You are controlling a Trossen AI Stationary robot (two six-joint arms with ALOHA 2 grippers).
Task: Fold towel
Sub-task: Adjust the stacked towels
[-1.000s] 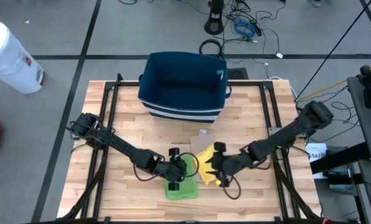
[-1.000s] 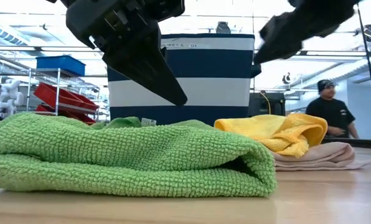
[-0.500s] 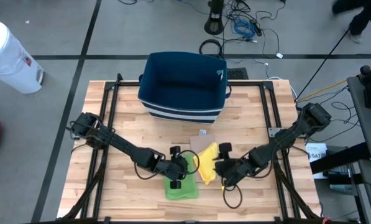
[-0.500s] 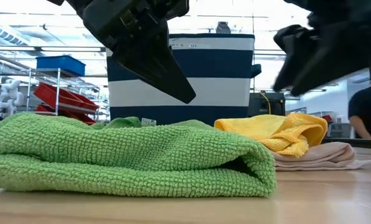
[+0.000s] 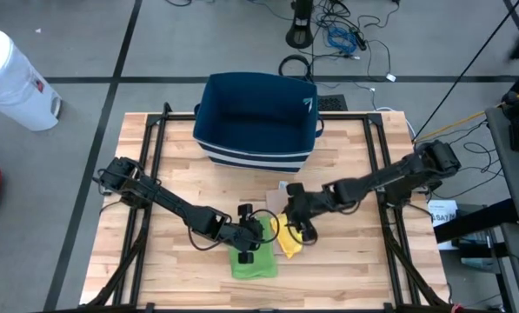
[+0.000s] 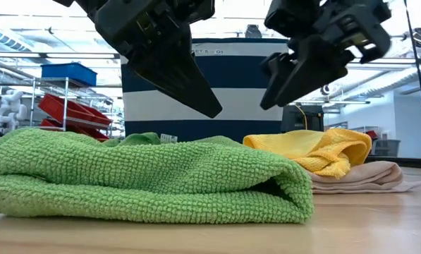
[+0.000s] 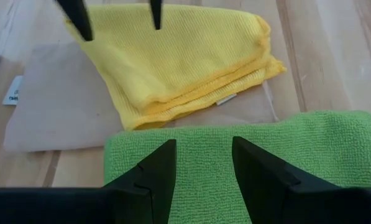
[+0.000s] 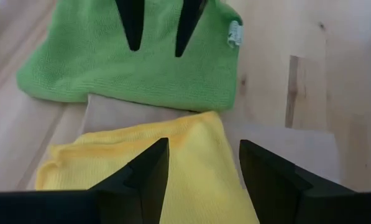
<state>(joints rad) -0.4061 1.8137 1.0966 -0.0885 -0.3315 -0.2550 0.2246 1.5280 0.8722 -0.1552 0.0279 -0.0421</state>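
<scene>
A: Nearest the table's front edge lies the green towel (image 5: pixel 253 262), folded. Where's the left end effector (image 5: pixel 256 233)?

B: Just over that towel's far edge, fingers parted, holding nothing.

A: And the yellow towel (image 5: pixel 291 231)?

B: Just beyond and beside the green one, on a beige cloth (image 7: pixel 54 106), long axis running away from the front edge. The right end effector (image 5: pixel 296 228) hangs directly over it, fingers apart, empty. I judge it nearer.

A: Farther back?

B: The blue basket (image 5: pixel 256 117).
</scene>
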